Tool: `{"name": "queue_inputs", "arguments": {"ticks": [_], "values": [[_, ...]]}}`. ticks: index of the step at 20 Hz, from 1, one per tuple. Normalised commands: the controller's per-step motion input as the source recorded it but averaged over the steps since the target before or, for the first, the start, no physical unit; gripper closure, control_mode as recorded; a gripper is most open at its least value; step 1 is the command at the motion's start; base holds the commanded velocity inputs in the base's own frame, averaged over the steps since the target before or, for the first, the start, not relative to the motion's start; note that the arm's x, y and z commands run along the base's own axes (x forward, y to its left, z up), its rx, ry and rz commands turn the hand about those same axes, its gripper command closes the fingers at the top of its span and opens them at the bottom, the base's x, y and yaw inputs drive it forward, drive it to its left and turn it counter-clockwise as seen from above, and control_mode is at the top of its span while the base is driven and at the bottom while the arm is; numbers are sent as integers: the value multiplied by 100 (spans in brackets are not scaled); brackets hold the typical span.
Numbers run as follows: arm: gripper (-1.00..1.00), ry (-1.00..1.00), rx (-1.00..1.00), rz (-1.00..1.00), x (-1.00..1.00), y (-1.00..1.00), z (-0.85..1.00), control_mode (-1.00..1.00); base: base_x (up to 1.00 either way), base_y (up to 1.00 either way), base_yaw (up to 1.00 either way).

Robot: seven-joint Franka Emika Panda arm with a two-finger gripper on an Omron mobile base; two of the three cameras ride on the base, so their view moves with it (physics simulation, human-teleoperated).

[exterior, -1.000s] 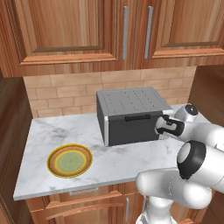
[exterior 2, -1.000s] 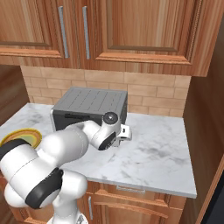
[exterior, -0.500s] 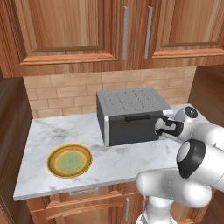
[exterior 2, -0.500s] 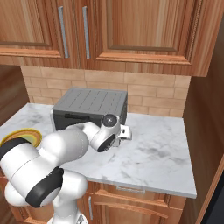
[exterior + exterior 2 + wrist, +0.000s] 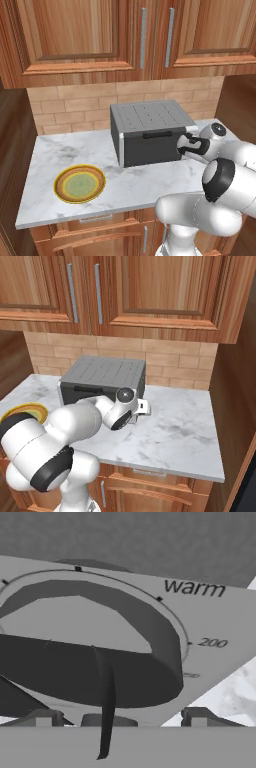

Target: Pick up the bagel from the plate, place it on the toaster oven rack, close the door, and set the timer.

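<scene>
While base views show door (image 5: pixel 152 145) closed | hand view: dial (image 5: pixel 95 657) close-up; gripper (image 5: pixel 183 145) spread unclear

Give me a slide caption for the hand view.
Close-up of the toaster oven's round grey dial, with "warm" and "200" printed on the panel beside it.

plate (image 5: pixel 80 184) front-left on counter (image 5: pixel 50 150) | toaster oven (image 5: pixel 150 132) behind-right, near wall
</scene>
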Motion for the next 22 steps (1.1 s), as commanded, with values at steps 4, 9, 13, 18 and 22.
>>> {"name": "queue_inputs", "arguments": {"ticks": [4, 9, 13, 18, 22], "values": [[100, 12, 2, 0, 21, -25, -7, -100, 0, 0, 0], [100, 14, 7, 0, 11, -54, 0, -100, 0, 0, 0], [100, 13, 10, 0, 15, -65, 0, -100, 0, 0, 0], [100, 10, 14, 0, 9, -81, 0, -100, 0, 0, 0], [100, 9, 21, 0, 8, -89, 0, -100, 0, 0, 0]]}}
